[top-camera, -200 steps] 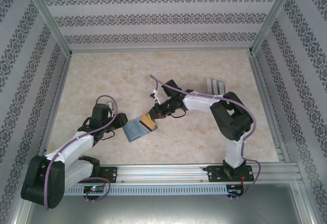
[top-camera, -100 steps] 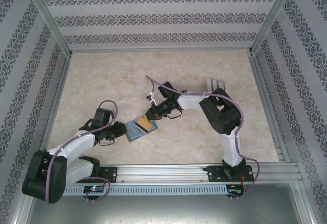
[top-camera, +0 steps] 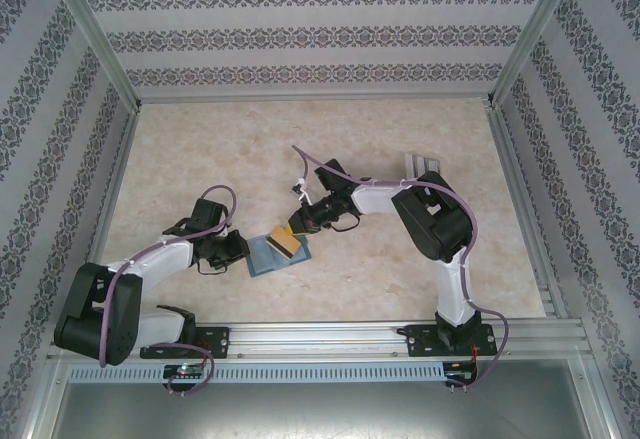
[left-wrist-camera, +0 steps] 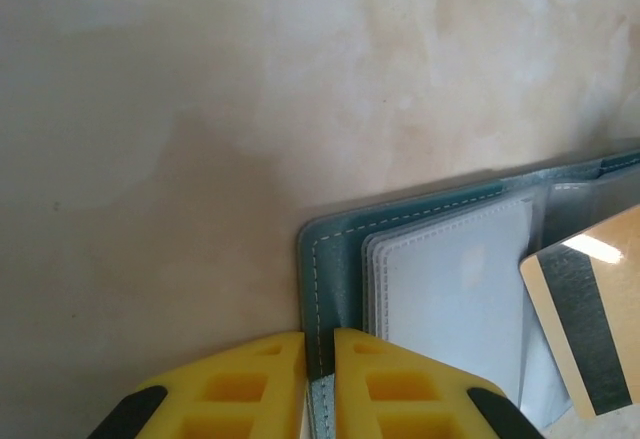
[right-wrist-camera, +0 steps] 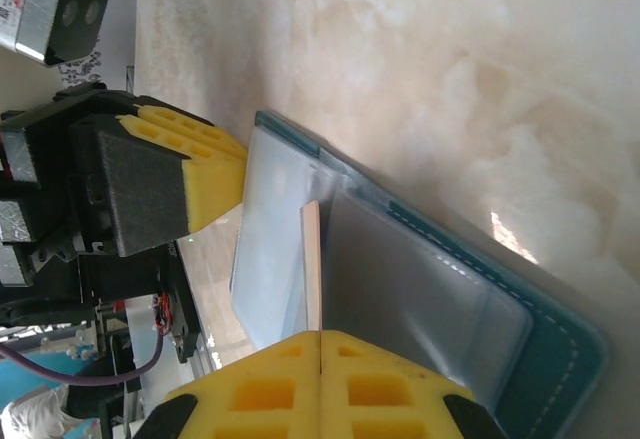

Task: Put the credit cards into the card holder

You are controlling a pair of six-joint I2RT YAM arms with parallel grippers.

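The card holder is a teal wallet lying open on the marbled table, pale leaves up. My left gripper is at its left edge. In the left wrist view the yellow fingers straddle the edge of the stitched teal cover, but my left gripper is not yet shut on it. My right gripper is shut on a tan credit card with a dark stripe, held over the wallet's right half. Seen edge-on, the card stands against the pale leaves, with my right gripper closed on its near end.
A clear plastic slotted stand sits at the back right, behind the right arm. Patterned walls with metal posts enclose the table on three sides. An aluminium rail runs along the near edge.
My left gripper has come in to the wallet's left edge and partly closed around the cover's edge. My right gripper has shifted a little down and left over the wallet, still holding the card.
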